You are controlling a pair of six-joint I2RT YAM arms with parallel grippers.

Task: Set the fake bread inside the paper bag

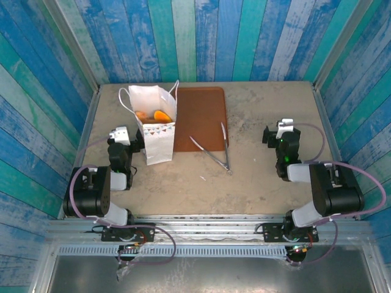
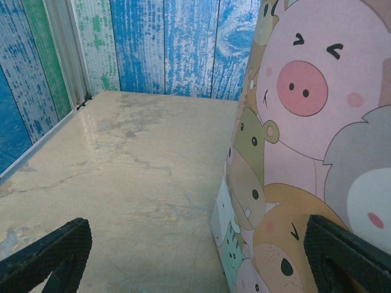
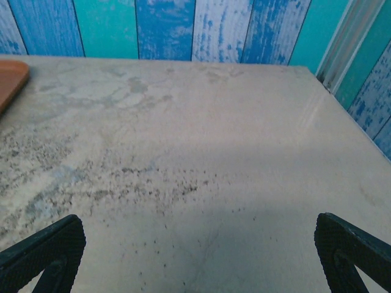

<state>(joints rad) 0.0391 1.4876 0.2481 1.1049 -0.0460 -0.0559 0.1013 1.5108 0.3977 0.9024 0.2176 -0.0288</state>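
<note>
Fake bread [image 1: 160,115]: glossy orange to golden pieces seen from above through the open top of the paper bag; at least two can be made out, the rest of the inside is hidden
Paper bag [image 1: 157,137]: white, upright, taller than it is wide; white loop handles at its top; a row of small coloured flags across the face towards the arms; in the left wrist view its side [image 2: 305,152] carries pastel cartoon animals, among them a pink pig and brown bears; it stands on the left rear part of the table, its right side just beside the brown board
Left gripper [image 1: 126,139]: jaws released and wide apart, holding nothing; just beside the bag's left side; in its own camera [image 2: 198,262] the bag's near corner sits inside the right fingertip; whether it touches cannot be told
Right gripper [image 1: 281,133]: jaws spread wide over bare table, holding nothing; well apart from the bag; seen also in its own camera [image 3: 198,262]
Brown board [image 1: 200,119]: flat, rectangular, rounded corners, bare but for the tongs' arms lying partly on it
Tongs [image 1: 215,152]: metal, lying open at the board's near right corner
Table [image 1: 256,177]: pale beige, mottled, with dark specks and faint cracks
Walls [image 1: 244,36]: upright planks in blue, teal and green with worn white paint; they close in three sides
</note>
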